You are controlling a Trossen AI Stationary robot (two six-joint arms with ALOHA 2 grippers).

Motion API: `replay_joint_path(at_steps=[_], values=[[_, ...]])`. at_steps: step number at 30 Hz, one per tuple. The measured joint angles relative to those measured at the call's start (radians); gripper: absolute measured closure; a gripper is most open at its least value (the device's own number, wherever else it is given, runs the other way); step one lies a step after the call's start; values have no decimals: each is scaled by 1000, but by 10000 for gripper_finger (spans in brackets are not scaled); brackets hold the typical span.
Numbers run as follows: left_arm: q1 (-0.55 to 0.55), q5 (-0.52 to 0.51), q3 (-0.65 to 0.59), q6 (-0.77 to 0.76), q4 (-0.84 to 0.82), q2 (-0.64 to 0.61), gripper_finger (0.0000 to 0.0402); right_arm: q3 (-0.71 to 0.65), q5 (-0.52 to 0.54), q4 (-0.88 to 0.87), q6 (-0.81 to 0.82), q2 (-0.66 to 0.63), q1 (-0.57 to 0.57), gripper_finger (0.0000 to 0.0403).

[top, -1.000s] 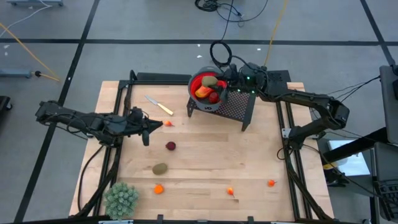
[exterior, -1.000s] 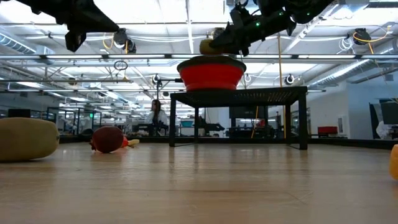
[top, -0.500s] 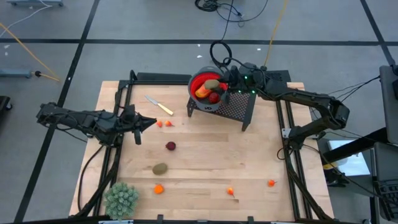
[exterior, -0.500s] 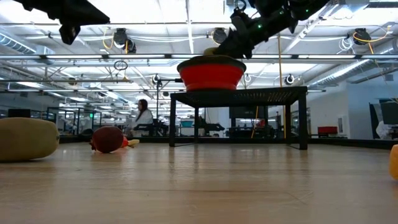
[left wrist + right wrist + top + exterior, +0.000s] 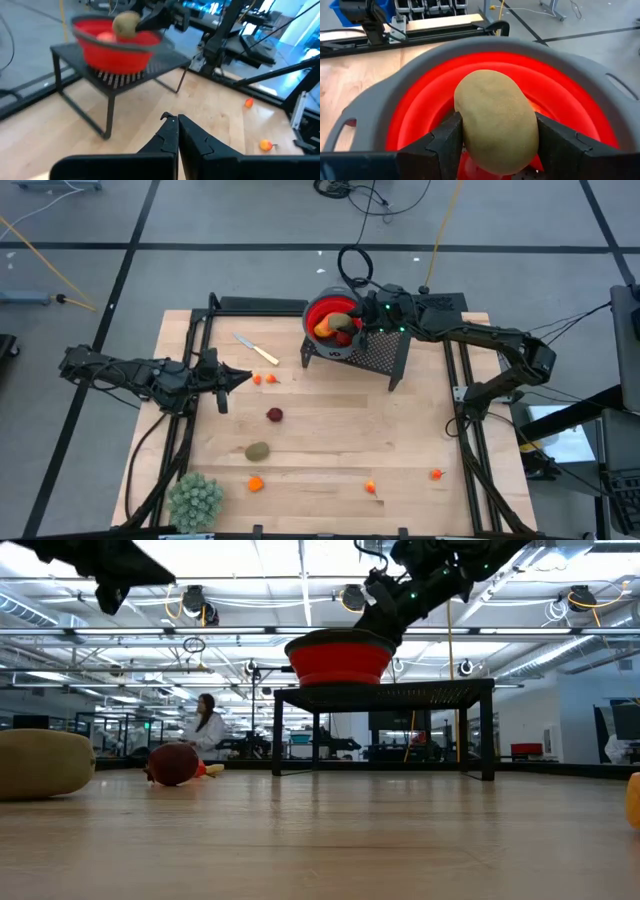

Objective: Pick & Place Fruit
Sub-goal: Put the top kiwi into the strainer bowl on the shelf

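right gripper [image 5: 495, 145]: over the red bowl [image 5: 325, 313] near the desk's far edge, jaws clamped on a brown kiwi [image 5: 495, 127] just above the bowl's opening
red bowl: grey-rimmed, on a black mesh stand [image 5: 375, 352] at the middle of the far edge; an orange fruit [image 5: 325, 329] and a dark red one [image 5: 345, 337] lie inside
left gripper [image 5: 177, 131]: raised above the desk [image 5: 330, 445] near its left edge, jaws together, holding nothing
second kiwi [image 5: 258, 451]: on the desk, left of centre, toward the near edge
dark red fruit [image 5: 274, 415]: on the desk, between the second kiwi and the stand
small orange pieces: a pair [image 5: 263, 379] just ahead of the left gripper; one [image 5: 255, 483] near the near edge beside the plant ball; one [image 5: 371, 487] at the middle of the near edge; one [image 5: 436, 474] toward the near right corner
knife [image 5: 257, 349]: yellow handle, flat on the desk left of the stand
plant ball [image 5: 194, 500]: pale green, spiky, at the near left corner
person [image 5: 207, 726]: standing in the room beyond the desk
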Motion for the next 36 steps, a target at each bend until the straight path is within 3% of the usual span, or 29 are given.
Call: replay_joint_path(at_steps=[8, 12, 36], values=[[0, 3, -184, 15, 235, -123, 399, 0, -20, -1, -3, 0, 0, 196], [0, 3, -233, 15, 273, -188, 397, 0, -48, -1, 0, 0, 0, 187], [0, 3, -250, 74, 266, -232, 400, 0, -51, -1, 1, 0, 0, 167]])
